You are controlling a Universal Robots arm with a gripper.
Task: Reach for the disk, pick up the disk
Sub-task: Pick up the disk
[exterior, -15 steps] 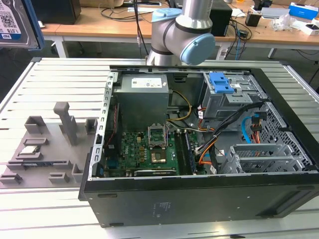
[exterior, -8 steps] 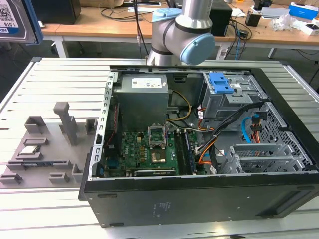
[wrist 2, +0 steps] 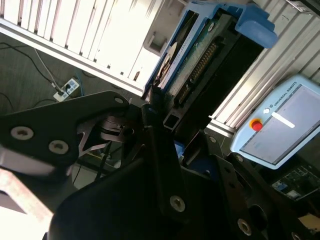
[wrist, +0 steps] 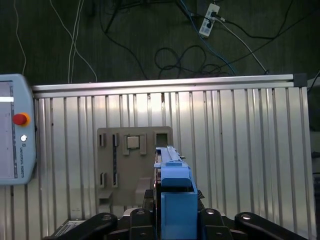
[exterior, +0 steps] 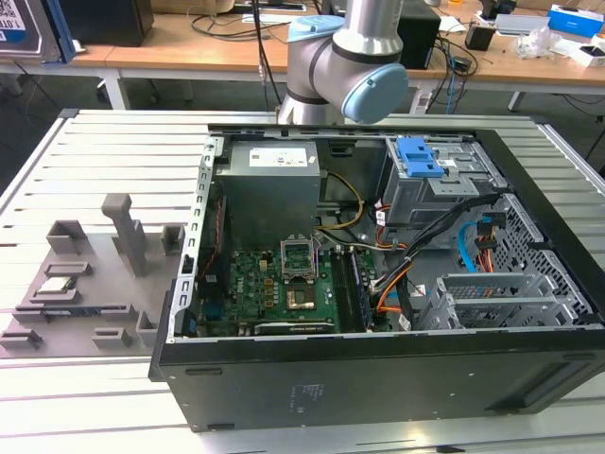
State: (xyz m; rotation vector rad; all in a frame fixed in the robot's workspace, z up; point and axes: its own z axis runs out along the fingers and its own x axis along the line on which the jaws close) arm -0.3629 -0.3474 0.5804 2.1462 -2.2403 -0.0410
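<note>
Blue-railed disk (wrist: 176,197) clamped edge-on in hand (wrist: 175,220), held over slatted aluminium table (wrist: 240,150).

The disk (wrist: 176,200) has smooth blue plastic rails; the table (wrist: 240,150) is ribbed bare metal.

The arm (exterior: 326,71) is made of smooth silver-grey round tubes with thick round joints, and the joints are closed by light blue caps (exterior: 375,92). The gripper (wrist 2: 165,117) is built of flat black plates with angular edges. In the second wrist view small round silver screws (wrist 2: 22,132) sit in these plates, and thin black bars link them.
</note>
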